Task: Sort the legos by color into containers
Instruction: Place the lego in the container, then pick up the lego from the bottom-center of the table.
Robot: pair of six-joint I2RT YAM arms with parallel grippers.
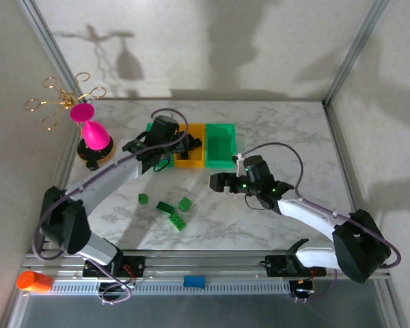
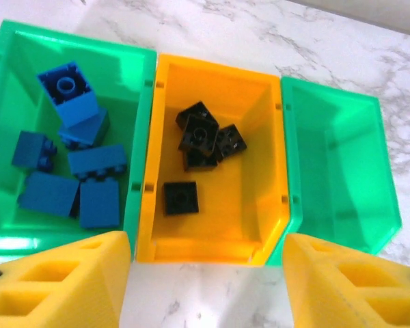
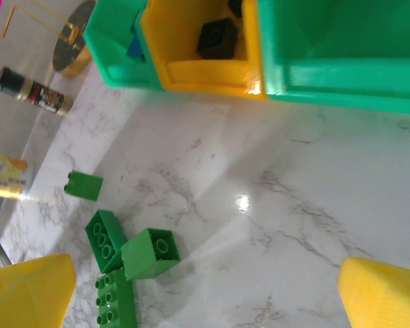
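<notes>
Three joined bins stand at the table's back: a left green bin [image 2: 68,41] with several blue legos [image 2: 75,164], an orange bin [image 2: 219,89] with several black legos [image 2: 201,140], and a right green bin [image 2: 338,164] with a bare floor. My left gripper [image 2: 205,287] hovers open just in front of the orange bin [image 1: 191,156], nothing between its yellow fingers [image 2: 61,280]. Several green legos [image 1: 177,221] lie loose on the marble, nearer the arms. My right gripper [image 1: 222,181] is open above the table right of them; its wrist view shows the green legos [image 3: 150,253] at lower left.
A pink goblet [image 1: 92,133] and a gold wire stand [image 1: 61,96] sit at the back left. A small bottle [image 3: 34,92] and a can [image 3: 7,176] lie at the table's left side. Metal frame posts rise at the corners. Bare marble [image 1: 273,137] lies right of the bins.
</notes>
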